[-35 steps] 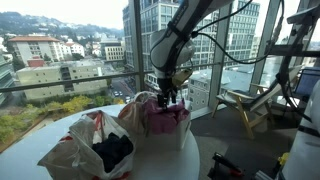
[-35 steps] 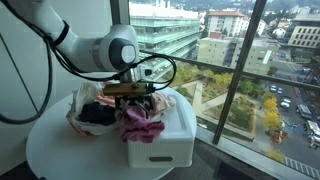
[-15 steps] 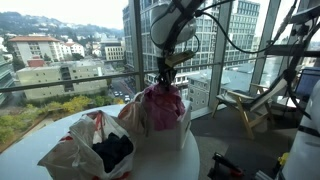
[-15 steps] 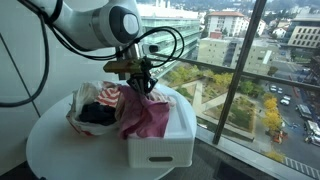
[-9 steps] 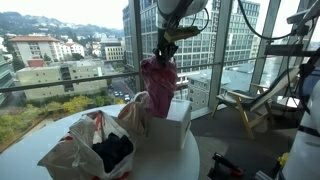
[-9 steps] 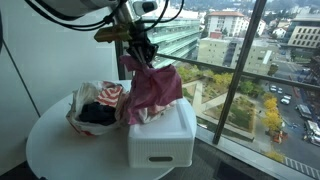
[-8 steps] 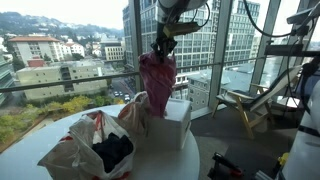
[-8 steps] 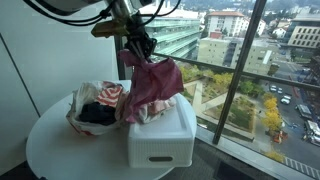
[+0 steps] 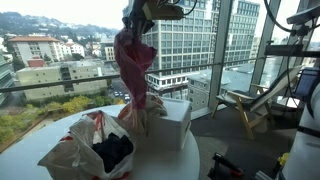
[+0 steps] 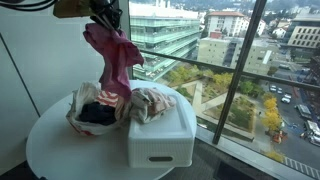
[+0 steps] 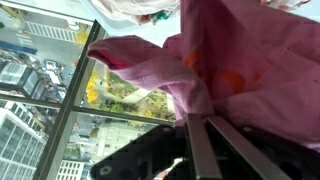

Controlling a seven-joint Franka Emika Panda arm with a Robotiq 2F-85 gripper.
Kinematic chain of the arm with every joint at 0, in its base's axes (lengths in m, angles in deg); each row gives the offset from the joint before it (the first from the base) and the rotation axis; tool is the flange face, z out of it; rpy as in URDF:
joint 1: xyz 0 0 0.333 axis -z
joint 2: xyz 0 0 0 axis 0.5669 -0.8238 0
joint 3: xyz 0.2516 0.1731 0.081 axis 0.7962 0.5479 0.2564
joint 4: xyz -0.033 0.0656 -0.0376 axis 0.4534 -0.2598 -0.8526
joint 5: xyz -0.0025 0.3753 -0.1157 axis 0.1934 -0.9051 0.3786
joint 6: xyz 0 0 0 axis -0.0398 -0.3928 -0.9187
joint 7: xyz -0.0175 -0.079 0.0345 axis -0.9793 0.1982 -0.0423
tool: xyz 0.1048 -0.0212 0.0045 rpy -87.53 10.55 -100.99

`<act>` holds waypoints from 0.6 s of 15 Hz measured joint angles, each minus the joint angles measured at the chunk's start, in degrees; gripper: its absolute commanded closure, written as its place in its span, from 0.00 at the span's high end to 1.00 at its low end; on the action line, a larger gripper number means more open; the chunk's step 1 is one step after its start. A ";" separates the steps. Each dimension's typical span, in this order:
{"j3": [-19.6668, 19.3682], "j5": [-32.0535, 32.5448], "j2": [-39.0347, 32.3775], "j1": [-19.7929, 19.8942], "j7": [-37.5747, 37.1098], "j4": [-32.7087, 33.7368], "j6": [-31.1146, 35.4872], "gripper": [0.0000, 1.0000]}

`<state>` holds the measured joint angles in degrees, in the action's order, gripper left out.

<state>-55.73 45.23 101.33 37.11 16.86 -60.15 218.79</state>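
My gripper point(image 11: 205, 118) is shut on a pink cloth point(image 11: 240, 60), whose folds spill out past the two closed fingers point(image 11: 198, 150). In both exterior views the gripper point(image 9: 143, 18) point(image 10: 104, 16) is high at the top edge, and the pink cloth point(image 9: 132, 65) point(image 10: 115, 60) hangs from it, lifted up. Its lower end dangles over the gap between the white bin point(image 9: 172, 120) point(image 10: 160, 140) and the open bag of clothes point(image 9: 95, 145) point(image 10: 92, 110). Another light patterned cloth point(image 10: 150, 102) lies on top of the bin.
The bin and bag stand on a round white table point(image 9: 30, 160) point(image 10: 60, 155). Floor-to-ceiling windows point(image 10: 230, 80) are right behind the table. A chair point(image 9: 245, 105) and equipment stand to the side.
The gripper has risen and moved sideways from above the bin toward the bag. The pink cloth came up with it, off the bin, and now hangs free.
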 measured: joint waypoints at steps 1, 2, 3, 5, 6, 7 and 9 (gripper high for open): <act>1.04 -0.22 -0.01 -0.63 0.00 -0.34 2.02 0.01; 2.13 -0.34 -0.01 -1.18 0.04 -0.67 3.84 0.01; 3.23 -0.36 -0.01 -1.58 0.04 -0.97 5.43 0.01; 5.40 -0.36 -0.10 -1.94 0.04 -1.42 7.13 0.01; 6.35 -0.36 -0.32 -1.96 0.04 -1.67 7.48 0.01; 7.21 -0.35 -0.67 -1.92 0.04 -1.94 7.61 0.01; 8.30 -0.27 -1.82 -1.62 0.04 -2.64 7.60 0.01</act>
<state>-47.43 44.96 99.51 35.49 16.90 -62.80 226.39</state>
